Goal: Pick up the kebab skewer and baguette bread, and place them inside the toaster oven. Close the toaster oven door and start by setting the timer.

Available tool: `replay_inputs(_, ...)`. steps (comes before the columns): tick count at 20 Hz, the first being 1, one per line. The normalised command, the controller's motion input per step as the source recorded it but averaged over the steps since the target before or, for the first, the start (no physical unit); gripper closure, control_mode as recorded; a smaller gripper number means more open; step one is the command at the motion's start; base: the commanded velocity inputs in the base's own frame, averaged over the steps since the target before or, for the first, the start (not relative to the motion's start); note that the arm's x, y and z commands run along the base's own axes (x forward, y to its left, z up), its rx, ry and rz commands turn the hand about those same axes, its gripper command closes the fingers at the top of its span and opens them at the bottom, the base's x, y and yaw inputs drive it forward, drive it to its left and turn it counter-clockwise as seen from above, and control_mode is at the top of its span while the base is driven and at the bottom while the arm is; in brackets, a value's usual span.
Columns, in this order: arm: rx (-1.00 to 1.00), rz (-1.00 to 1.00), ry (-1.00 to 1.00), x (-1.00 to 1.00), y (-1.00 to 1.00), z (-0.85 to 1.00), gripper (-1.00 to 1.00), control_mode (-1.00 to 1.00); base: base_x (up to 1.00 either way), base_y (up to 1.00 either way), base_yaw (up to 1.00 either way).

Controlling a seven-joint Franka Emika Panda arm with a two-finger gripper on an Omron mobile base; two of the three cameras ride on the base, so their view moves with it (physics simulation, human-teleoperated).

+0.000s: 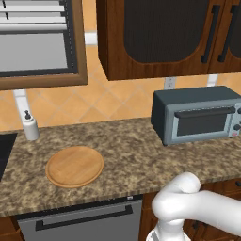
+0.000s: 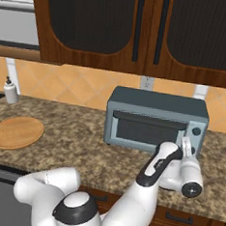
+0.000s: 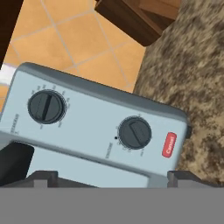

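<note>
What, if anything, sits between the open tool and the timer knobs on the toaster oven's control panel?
Nothing visible. In the hand view the tool faces the toaster oven control panel directly, its jaws spread wide. Both knobs, one and the other, and the red Cancel button are unobstructed. The toaster oven door is shut.

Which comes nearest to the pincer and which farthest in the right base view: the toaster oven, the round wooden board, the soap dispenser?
1. Toaster oven: the pincer, jaws open, is right at its knob panel on the right.
2. Round wooden board: far left on the counter.
3. Soap dispenser: far left against the back wall, slightly beyond the board.
</note>
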Motion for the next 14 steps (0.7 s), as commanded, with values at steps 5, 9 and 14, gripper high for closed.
replay_inputs(5,-0.02,-0.01,-0.03,0.01,0.0,0.0,-1.0,-1.0,0.0,0.0,0.0)
replay_inputs(9,0.0,-0.02,0.0,0.11,-0.01,0.0,-1.0,-1.0,0.0,0.0,0.0)
replay_inputs(14,0.0,-0.02,0.0,0.2,0.0,0.0,-1.0,-1.0,0.0,0.0,0.0)
